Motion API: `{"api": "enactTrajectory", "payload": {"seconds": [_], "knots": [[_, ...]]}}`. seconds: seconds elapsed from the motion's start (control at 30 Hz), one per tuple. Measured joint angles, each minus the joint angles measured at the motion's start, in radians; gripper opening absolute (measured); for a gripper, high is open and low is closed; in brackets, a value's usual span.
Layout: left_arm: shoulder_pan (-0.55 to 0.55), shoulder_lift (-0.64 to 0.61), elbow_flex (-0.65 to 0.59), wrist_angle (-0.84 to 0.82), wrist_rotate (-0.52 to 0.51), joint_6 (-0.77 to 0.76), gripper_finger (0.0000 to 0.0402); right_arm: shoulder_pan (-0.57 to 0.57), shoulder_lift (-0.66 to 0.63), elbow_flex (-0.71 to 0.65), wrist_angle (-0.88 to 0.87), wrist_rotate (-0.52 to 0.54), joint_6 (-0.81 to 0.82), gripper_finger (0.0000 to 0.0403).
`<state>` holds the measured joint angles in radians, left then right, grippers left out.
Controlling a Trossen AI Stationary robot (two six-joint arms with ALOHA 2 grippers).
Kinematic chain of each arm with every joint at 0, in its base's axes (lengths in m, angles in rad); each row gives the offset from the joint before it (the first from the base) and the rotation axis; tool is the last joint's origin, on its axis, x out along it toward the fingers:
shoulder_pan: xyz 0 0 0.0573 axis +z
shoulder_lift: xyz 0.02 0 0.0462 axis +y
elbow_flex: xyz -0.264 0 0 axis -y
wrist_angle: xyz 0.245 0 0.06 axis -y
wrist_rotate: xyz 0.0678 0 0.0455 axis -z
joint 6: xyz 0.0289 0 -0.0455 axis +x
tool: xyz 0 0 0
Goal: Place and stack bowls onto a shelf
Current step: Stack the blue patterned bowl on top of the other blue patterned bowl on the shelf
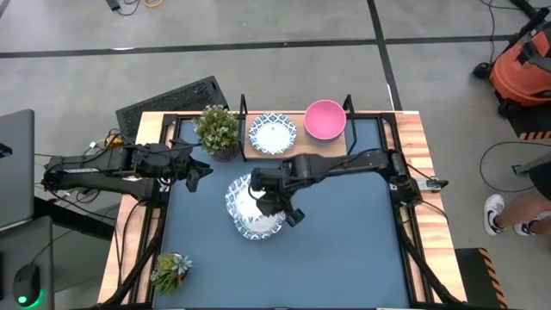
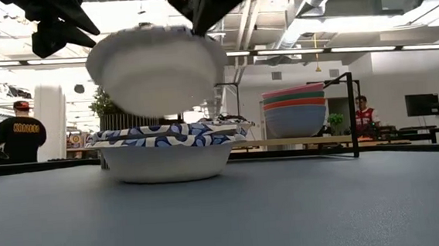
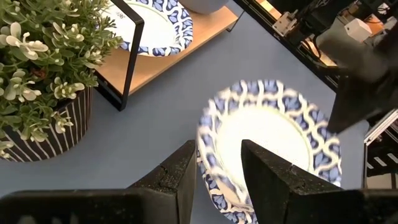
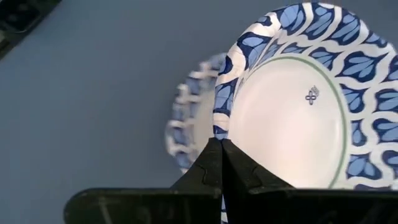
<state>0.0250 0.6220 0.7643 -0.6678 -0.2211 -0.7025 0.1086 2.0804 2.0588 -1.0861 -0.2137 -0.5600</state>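
A white bowl with a blue patterned rim (image 2: 163,152) rests by its base on the blue tabletop. My right gripper (image 1: 269,196) is shut on a second such bowl (image 2: 158,69), which is lifted above the first. My left gripper (image 1: 200,175) is open and empty, above the table just left of both bowls. On the wooden shelf (image 1: 300,145) at the far edge sit a third patterned bowl (image 1: 272,133) and a pink bowl (image 1: 325,119). In the low view the pink bowl tops a stack (image 2: 294,110). My right gripper pinches the lifted bowl's patterned rim (image 4: 219,127) between its two fingers, on the side toward the table's right. The fingers (image 4: 211,165) come from above, slanting down. The bowl is clear of the table, tilted, and hangs over the bowl below.
A potted plant in a striped pot (image 1: 217,129) stands at the shelf's left end, near my left gripper. A small succulent (image 1: 170,271) sits at the near left corner. The shelf's black end posts (image 2: 353,114) rise at both ends. People stand in the room behind.
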Motion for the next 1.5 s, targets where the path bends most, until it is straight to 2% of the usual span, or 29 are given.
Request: {"api": "enactTrajectory", "payload": {"seconds": [0.4, 0.63, 0.83, 1.0, 1.27, 1.5], "knots": [[0.000, 0.000, 0.000, 0.000, 0.000, 0.006, 0.0112, -0.115, 0.000, 0.214, -0.255, 0.179, -0.015, 0.0016], [0.000, 0.000, 0.000, 0.000, -0.004, 0.006, 0.0112, -0.234, 0.000, 0.275, -0.326, 0.223, 0.014, 0.0016], [0.000, 0.000, 0.000, 0.000, -0.012, 0.004, 0.0112, -0.366, 0.000, 0.276, -0.323, 0.244, 0.059, 0.0016], [0.000, 0.000, 0.000, 0.000, -0.026, -0.006, 0.0112, -0.446, 0.002, 0.276, -0.240, 0.238, 0.086, 0.0016], [0.000, 0.000, 0.000, 0.000, -0.041, -0.013, 0.0112, -0.465, 0.002, 0.267, -0.172, 0.204, 0.104, 0.0016], [0.000, 0.000, 0.000, 0.000, -0.056, -0.016, 0.0112, -0.469, 0.005, 0.122, -0.065, 0.223, 0.098, 0.0016]]}}
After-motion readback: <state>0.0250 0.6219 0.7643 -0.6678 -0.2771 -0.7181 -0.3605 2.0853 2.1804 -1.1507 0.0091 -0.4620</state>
